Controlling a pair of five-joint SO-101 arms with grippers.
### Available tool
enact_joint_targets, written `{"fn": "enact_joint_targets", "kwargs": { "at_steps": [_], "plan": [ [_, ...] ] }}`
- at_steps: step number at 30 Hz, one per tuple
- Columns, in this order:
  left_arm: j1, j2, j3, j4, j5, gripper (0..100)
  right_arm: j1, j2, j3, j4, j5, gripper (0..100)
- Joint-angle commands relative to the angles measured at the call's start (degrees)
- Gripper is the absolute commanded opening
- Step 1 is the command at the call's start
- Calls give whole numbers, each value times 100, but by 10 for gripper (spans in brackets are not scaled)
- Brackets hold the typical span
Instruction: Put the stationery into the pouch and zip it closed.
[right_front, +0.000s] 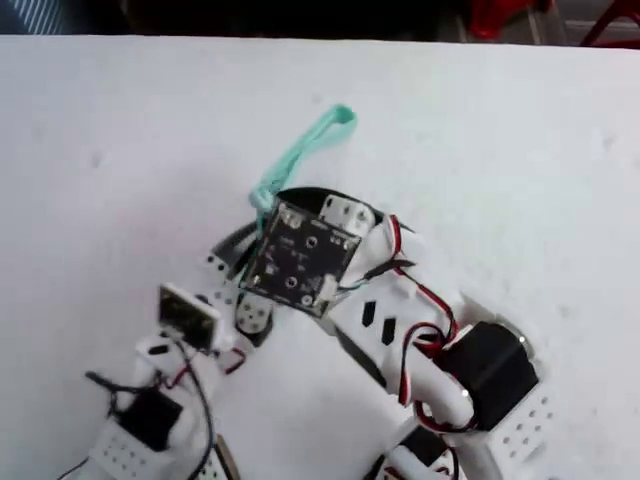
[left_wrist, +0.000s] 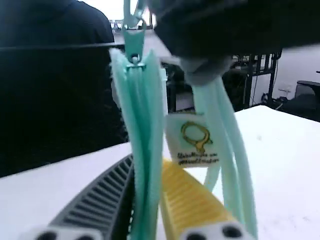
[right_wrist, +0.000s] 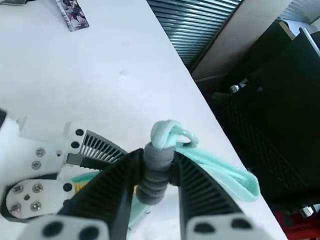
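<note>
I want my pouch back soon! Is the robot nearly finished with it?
Maybe close. Done: can't tell, because the mint pouch hides whatever is inside. In hand: the left gripper is clamped on the pouch, and the right gripper pinches the grey sleeve on its cord. Left: the zip slider sits near one end of the pouch, but I can't see whether the zip is fully shut, so checking that remains.

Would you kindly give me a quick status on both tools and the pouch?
Left tool shut on mint-green fabric pouch. Right tool shut on its grey wrapped tab. Zip closure cannot be told.
</note>
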Motion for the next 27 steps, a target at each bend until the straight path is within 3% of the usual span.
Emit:
{"fn": "enact_joint_targets", "kwargs": {
  "at_steps": [1, 8, 14, 17, 27],
  "plan": [
    [-127, 92, 193, -835, -448, 22, 48, 13, -62, -119, -88, 19],
    [-40, 101, -97, 360, -404, 24, 48, -22, 589, 40, -97, 19],
    [-66, 101, -1451, 2646, -352, 155, 48, -22, 598, 145, -105, 19],
    [-66, 101, -2013, 3385, -352, 160, 40, -22, 598, 198, -176, 19],
    [-66, 92, -2356, 3657, -352, 158, -567, -435, 589, 409, -334, 19]
  ]
}}
